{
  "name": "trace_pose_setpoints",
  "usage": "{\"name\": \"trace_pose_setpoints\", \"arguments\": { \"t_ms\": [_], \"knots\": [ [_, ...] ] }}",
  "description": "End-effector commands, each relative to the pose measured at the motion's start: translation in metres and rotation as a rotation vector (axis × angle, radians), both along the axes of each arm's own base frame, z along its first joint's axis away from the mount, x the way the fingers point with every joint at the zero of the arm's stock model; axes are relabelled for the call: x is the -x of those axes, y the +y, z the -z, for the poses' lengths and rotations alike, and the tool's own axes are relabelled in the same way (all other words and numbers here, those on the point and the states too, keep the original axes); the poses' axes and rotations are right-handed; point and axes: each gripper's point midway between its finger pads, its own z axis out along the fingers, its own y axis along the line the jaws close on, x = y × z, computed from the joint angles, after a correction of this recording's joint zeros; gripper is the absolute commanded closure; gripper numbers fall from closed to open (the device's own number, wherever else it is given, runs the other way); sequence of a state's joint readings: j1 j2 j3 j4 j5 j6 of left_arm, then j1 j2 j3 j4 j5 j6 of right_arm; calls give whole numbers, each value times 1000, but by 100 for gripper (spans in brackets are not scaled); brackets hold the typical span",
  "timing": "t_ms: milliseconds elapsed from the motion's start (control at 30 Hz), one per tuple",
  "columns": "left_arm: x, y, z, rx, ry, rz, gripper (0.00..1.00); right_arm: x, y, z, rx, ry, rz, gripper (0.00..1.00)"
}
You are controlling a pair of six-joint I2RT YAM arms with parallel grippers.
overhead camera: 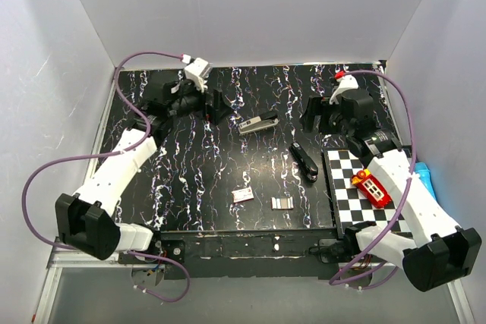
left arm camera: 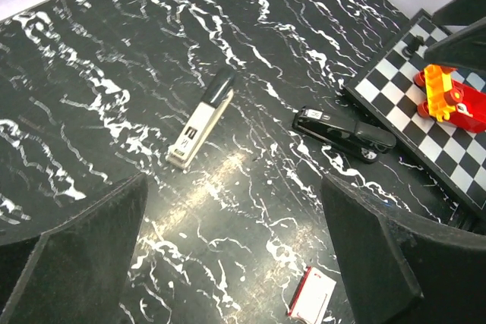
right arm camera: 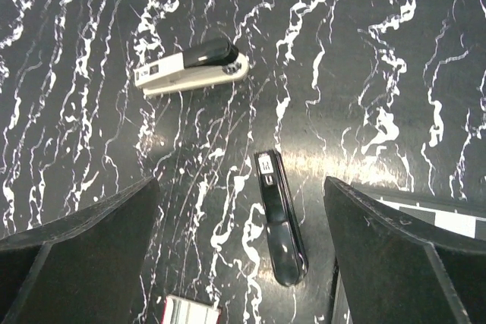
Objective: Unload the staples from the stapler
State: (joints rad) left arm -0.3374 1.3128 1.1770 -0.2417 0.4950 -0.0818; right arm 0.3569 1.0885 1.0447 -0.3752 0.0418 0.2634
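Observation:
A black stapler (overhead camera: 304, 162) lies closed on the black marbled table right of centre; it also shows in the right wrist view (right arm camera: 280, 218) and the left wrist view (left arm camera: 345, 133). A grey-and-black stapler (overhead camera: 258, 123) lies farther back; it shows in the left wrist view (left arm camera: 203, 117) and the right wrist view (right arm camera: 192, 67). My left gripper (overhead camera: 215, 104) is open and empty at the back left, raised above the table. My right gripper (overhead camera: 313, 117) is open and empty at the back right, above the black stapler's far end.
A staple box (overhead camera: 242, 194) and a staple strip (overhead camera: 282, 202) lie near the front edge. A checkered board (overhead camera: 345, 187) at the right carries a red and yellow toy (overhead camera: 371, 187). White walls enclose the table.

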Motion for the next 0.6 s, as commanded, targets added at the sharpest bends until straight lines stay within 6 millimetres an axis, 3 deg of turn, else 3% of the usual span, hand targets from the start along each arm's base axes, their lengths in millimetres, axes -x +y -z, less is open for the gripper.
{"name": "trace_pose_setpoints", "arguments": {
  "t_ms": [0,133,300,567],
  "knots": [
    [1,-22,0,-137,-70,39,2,8,-6,-18,1,6,34,4],
    [-1,-44,9,-203,-86,98,2,22,2,-15,-13,83,-20,8],
    [-14,-56,17,-273,-76,133,2,37,-18,-10,25,128,68,9],
    [-32,-79,47,-370,-43,217,2,50,-23,10,35,221,101,8]
  ]
}}
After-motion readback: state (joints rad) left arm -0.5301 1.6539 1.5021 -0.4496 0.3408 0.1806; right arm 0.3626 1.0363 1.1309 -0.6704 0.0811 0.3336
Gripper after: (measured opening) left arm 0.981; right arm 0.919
